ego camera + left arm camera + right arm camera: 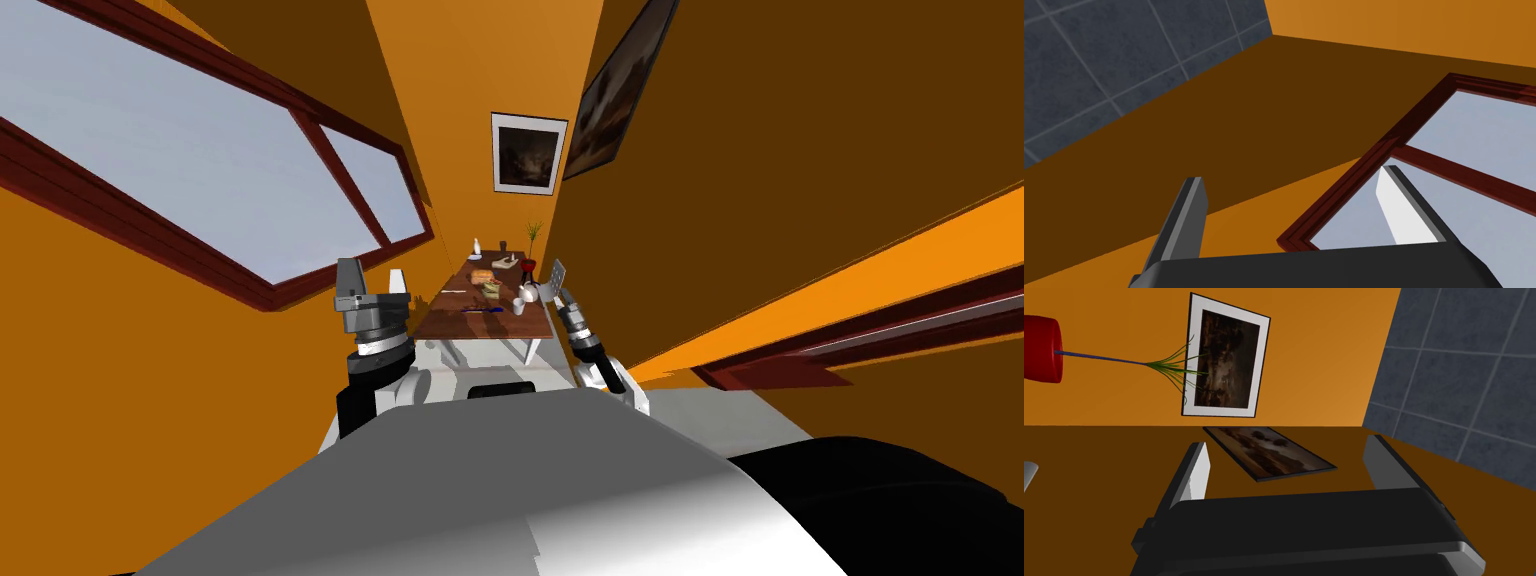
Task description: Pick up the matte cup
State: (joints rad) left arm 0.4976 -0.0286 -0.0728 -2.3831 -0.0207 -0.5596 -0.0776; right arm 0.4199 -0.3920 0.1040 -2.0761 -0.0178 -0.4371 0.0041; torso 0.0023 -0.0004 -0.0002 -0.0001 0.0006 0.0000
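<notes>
A small white cup (pixel 519 306) stands near the front right corner of the long brown table (pixel 470 325), with another small white thing (pixel 528 293) just behind it. My right gripper (pixel 556 276) is raised beside the table's right edge, slightly beyond the cup and apart from it. In the right wrist view the right gripper (pixel 1286 445) is open with nothing between its fingers, and a red vase (pixel 1041 348) with a green sprig shows off to one side. My left gripper (pixel 374 276) is held up left of the table, also open (pixel 1291 175) and empty.
Several small items lie along the table: a red vase (pixel 527 267), a board (pixel 506 262), a dark cup (pixel 503 244), a white bottle (pixel 477 244) and flat pieces mid-table. Orange walls close in on both sides, with a window (pixel 180 170) on the left.
</notes>
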